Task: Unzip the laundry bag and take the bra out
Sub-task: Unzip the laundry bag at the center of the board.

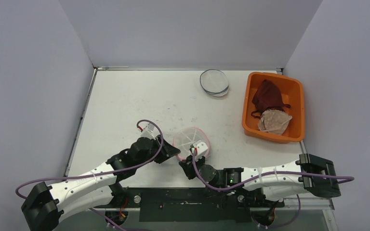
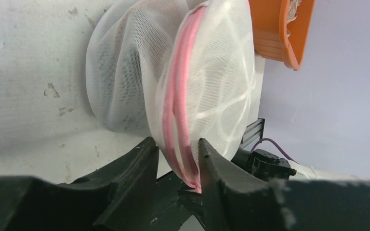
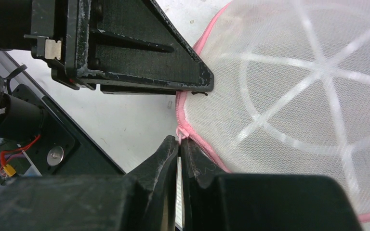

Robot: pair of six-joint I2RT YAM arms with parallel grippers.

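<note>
Right gripper (image 3: pixel 179 147) fingers are seen closest in the right wrist view, pressed almost together and pinched on the small pink pull (image 3: pixel 178 134) of the zip. The pull lies directly at the fingertips, with nothing between. From it the pink zip track is followed along the curved rim of the bag (image 3: pixel 298 96), away toward the lower right of that view, so the coming pull is judged to run along the rim's arc, not straight. Just beside the pull, the same rim is about to be clamped by the left gripper (image 2: pixel 178 161), whose 2 fingers (image 2: pixel 135 166) are closing on either side of the doubled pink seam. The bag is held up on its edge over the table (image 1: pixel 135 101), near the arm bases and between the 2 grippers. It is made of fine white mesh, soft and translucent, shaped as a round pod and stiffened by white ribs that spread from 1 centre. Its far half is slack and folded. Whether a bra is inside cannot be told through the mesh. Well apart, at the far right, maroon and beige garments (image 1: pixel 268 96) are held in a rigid orange bin (image 1: pixel 296 91).
</note>
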